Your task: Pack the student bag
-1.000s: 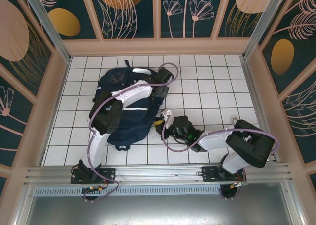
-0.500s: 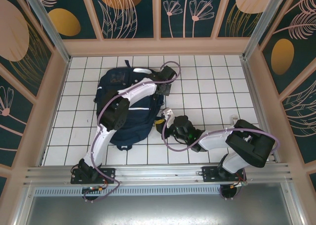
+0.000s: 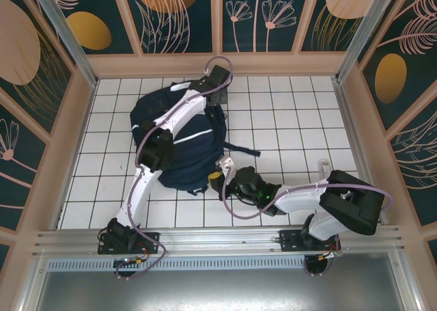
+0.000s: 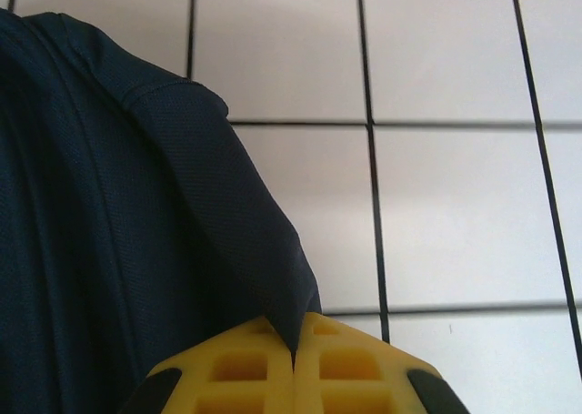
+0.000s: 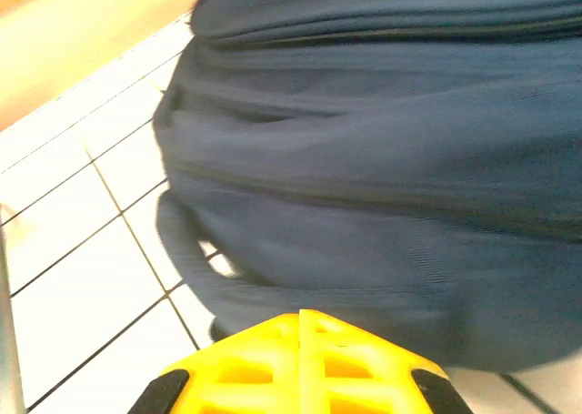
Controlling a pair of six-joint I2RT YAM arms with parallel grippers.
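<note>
Student bag lies left of centre on the tiled table, its top toward the far wall. Vs. a second ago it sits further back and looks drawn out lengthwise. The left gripper has travelled from the bag's right edge to its far right corner, taking cloth w/ it. The right gripper has meanwhile slid leftward to the bag's near right edge. Judging from that, the arms are prob. tugging the bag straight or hunting for its opening (which of the two can't be told), so packing proper seems barely begun.

The overhead view gives the layout but not the claws' state, since the left wrist covers its own fingers. The left wrist view settles it: yellow pads are pressed together w/ a fold of navy fabric nipped between them, white tiles beyond. In the right wrist view the pads meet w/ no gap, w/ blurred navy cloth and a strap loop just ahead. No fabric is caught there.
</note>
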